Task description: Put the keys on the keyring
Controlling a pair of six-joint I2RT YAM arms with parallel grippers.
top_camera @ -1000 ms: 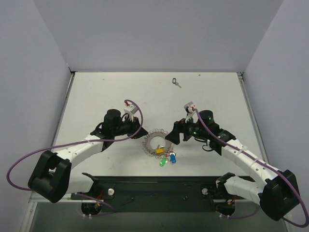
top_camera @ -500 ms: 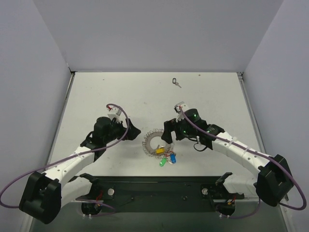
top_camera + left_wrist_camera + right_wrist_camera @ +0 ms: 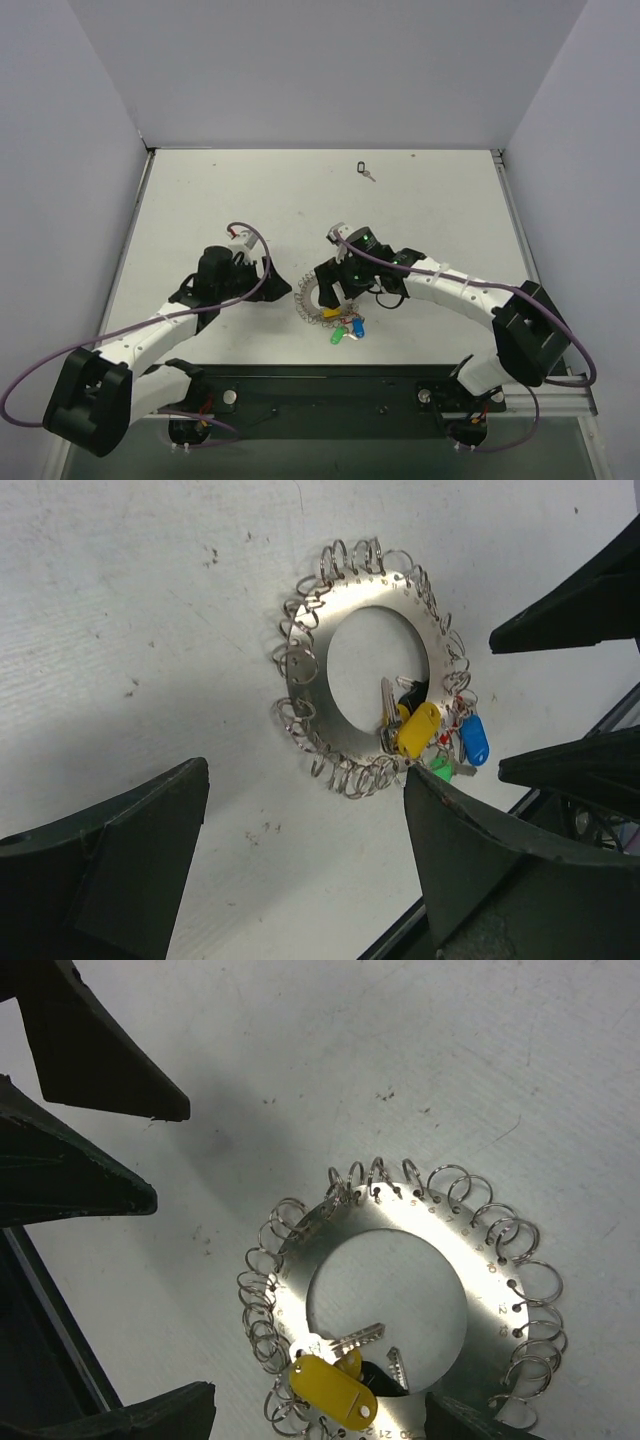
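Jaws of the left gripper (image 3: 278, 287) and the right gripper (image 3: 327, 292) stand wide apart, and neither clamps anything. In the top view the two grippers face each other near the middle of the table (image 3: 200, 190), the left one at left of centre and the right one at centre. The keyring (image 3: 312, 300) lies flat on the table between them, with the right gripper overlapping its right side; whether they touch cannot be told. In the left wrist view the ring sits in the upper middle of the frame, clear of the left fingers (image 3: 120, 880) at the lower corners, with the right gripper's dark fingers entering from the right edge. In the right wrist view the ring fills the lower centre and right of the frame, between the right fingers (image 3: 130, 1415) at the bottom edge, and the left gripper's fingers show at upper left, apart from the ring. The ring is a flat silver disc with a round hole and small wire loops all around its rim. A yellow key (image 3: 332, 1392) hangs at its near edge, its blade reaching into the hole. A blue key (image 3: 473, 740) and a green key (image 3: 440, 770) lie just beside it, outside the rim. A lone key (image 3: 366, 171) lies well apart, near the table's far edge at upper centre of the top view.
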